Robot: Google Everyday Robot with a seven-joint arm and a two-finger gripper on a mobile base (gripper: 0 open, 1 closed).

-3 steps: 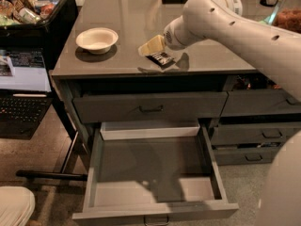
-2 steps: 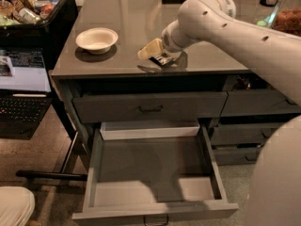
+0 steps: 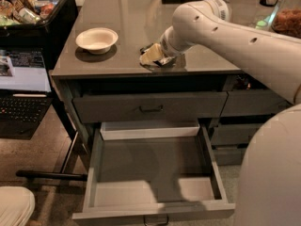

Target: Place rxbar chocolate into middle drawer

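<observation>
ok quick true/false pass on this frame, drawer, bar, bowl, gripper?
1. The middle drawer is pulled open. True.
2. The rxbar chocolate lies inside that drawer. False: it is on the countertop, at the gripper; the drawer holds nothing.
3. The white bowl sits on the countertop, left of the gripper in the camera view. True.
4. The shallower drawer above is open too. False: it is shut.
5. The gripper hangs over the open drawer. False: it is down at the countertop by the bar.
</observation>
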